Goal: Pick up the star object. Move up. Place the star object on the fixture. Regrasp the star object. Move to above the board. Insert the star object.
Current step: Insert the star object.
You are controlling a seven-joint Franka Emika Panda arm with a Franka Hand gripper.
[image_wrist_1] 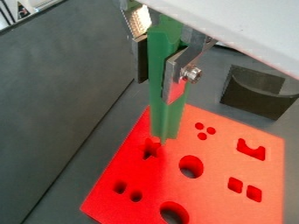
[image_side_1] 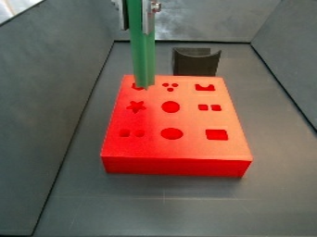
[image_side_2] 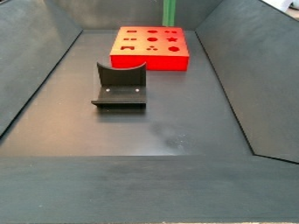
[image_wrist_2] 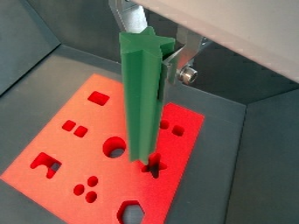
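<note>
My gripper (image_wrist_1: 160, 74) is shut on the star object (image_wrist_1: 163, 96), a bright green ridged prism held upright by its upper part. Both wrist views show it between the silver fingers (image_wrist_2: 176, 66). Its lower end hangs a little above the red board (image_wrist_2: 70, 149), over the star-shaped cutout (image_wrist_2: 153, 167). In a side view the star object (image_side_1: 140, 56) stands above the board's (image_side_1: 186, 153) far left part, under the gripper (image_side_1: 140, 7). The dark fixture (image_side_1: 195, 61) stands on the floor just behind the board, bare. Only the star object's (image_side_2: 170, 12) lower part shows in a side view, above the board (image_side_2: 149, 58).
The board carries other cutouts: circles, squares, an oval, a rectangle and a crown shape (image_side_1: 206, 87). Grey sloping walls (image_side_1: 62, 111) enclose the floor on all sides. The fixture (image_side_2: 121, 85) sits on a base plate in front of the board in a side view.
</note>
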